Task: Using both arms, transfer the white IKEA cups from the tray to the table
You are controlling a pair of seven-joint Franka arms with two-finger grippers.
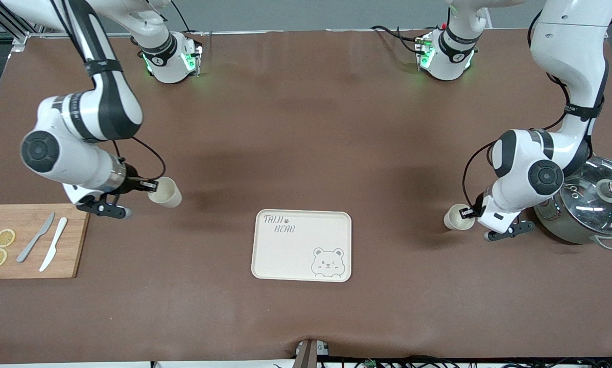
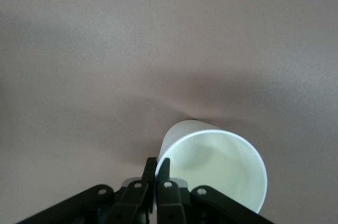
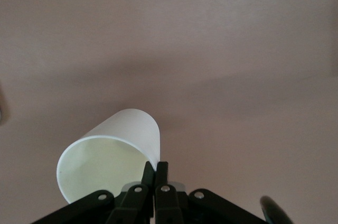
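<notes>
Two white IKEA cups are in view, each pinched at its rim by one arm. My right gripper (image 1: 150, 186) is shut on the wall of one cup (image 1: 165, 192), one finger inside and one outside, and holds it tilted above the bare table near the cutting board. In the right wrist view that cup (image 3: 108, 160) shows its open mouth beside the gripper (image 3: 157, 170). My left gripper (image 1: 468, 213) is shut on the rim of the second cup (image 1: 455, 217), low over the table beside the pot. The left wrist view shows this cup (image 2: 216, 168) against the gripper (image 2: 157, 165).
A cream bear-printed tray (image 1: 265, 255) lies between the two arms, nearer to the front camera. A wooden cutting board (image 1: 73, 240) with two knives and lemon slices sits at the right arm's end. A steel pot with a glass lid (image 1: 594, 204) stands close to the left arm's wrist.
</notes>
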